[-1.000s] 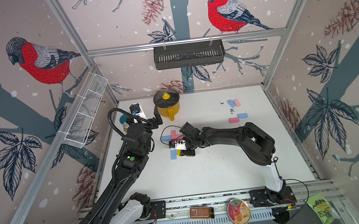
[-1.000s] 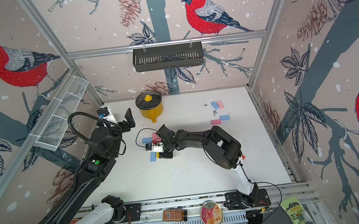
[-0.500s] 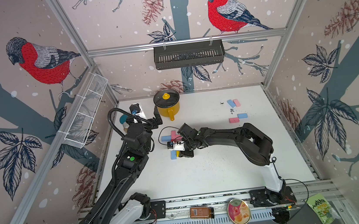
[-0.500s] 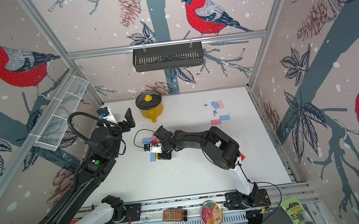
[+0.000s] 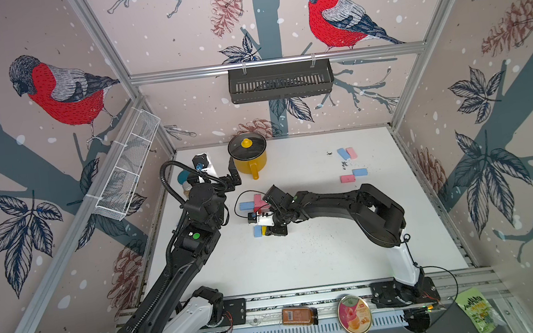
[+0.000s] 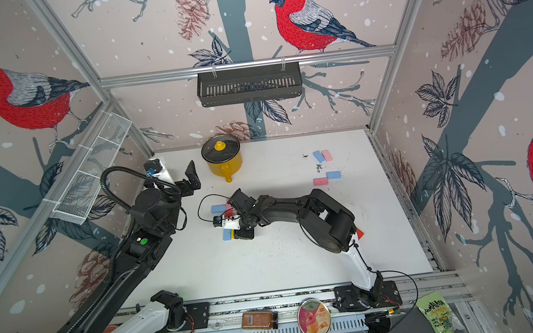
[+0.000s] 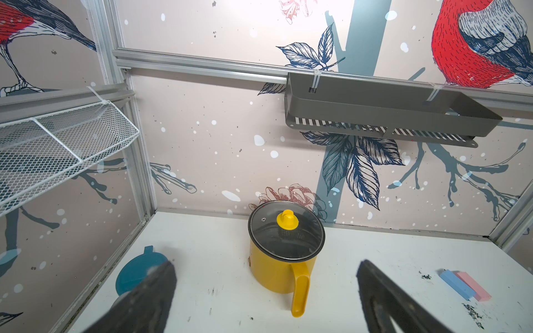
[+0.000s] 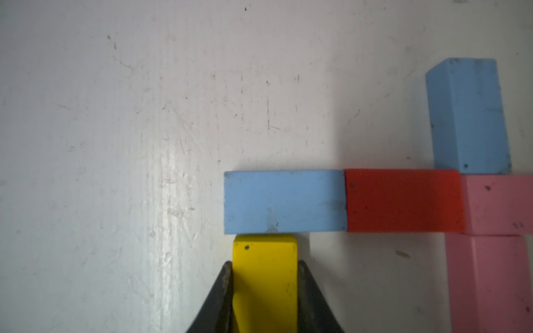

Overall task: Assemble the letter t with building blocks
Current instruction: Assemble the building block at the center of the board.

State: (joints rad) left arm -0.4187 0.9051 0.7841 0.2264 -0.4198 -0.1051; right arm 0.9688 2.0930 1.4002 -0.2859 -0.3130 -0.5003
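L arm (image 5: 181,267): blk, green dot, ribbed hose | R arm (image 5: 329,201): blk, white base link

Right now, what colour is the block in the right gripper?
A yellow block; clearest in the right wrist view.

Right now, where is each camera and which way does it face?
Top views: high in front, looking down at the table; left arm and right arm show.
Left wrist: faces the back wall, yellow pot; open left gripper shows.
Right wrist: looks straight down; the right gripper clamps the yellow block.
Shared: yellow pot, with top views.
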